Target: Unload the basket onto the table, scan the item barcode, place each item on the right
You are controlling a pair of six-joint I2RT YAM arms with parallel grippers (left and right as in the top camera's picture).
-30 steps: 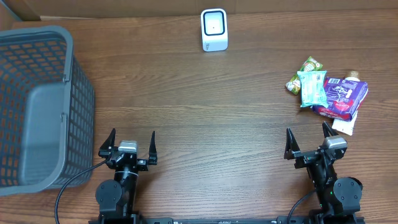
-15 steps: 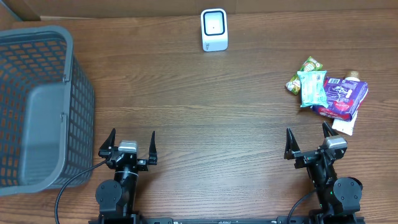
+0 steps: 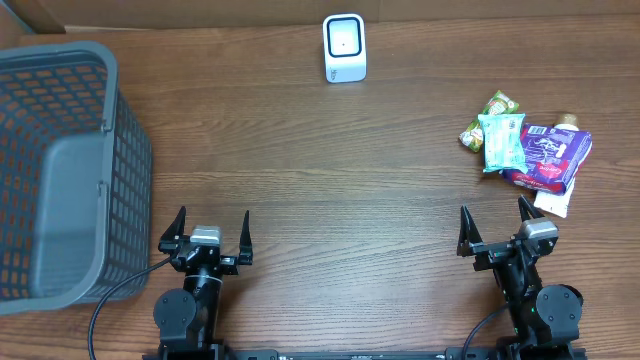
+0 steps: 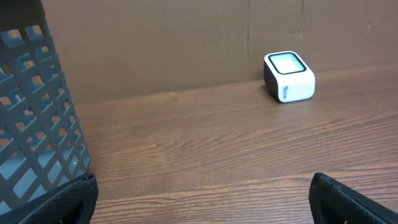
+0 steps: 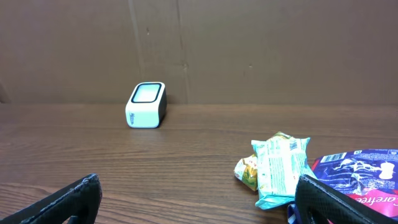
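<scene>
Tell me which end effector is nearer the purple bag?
Right. The right end effector sits just short of the purple bag; the left end effector is far off left.

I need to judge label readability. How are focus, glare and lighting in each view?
Overhead: evenly lit and sharp, no glare on the table. Left wrist: scanner clear, its own fingers at the bottom edge dark and soft. Right wrist: teal packet print slightly soft, no glare.

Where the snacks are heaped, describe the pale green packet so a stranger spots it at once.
On the wooden table, look to the right side, opposite the grey basket, where snacks lie heaped. The pale green packet lies on top, between a yellow-green packet and a purple packet; only it is mint.
</scene>
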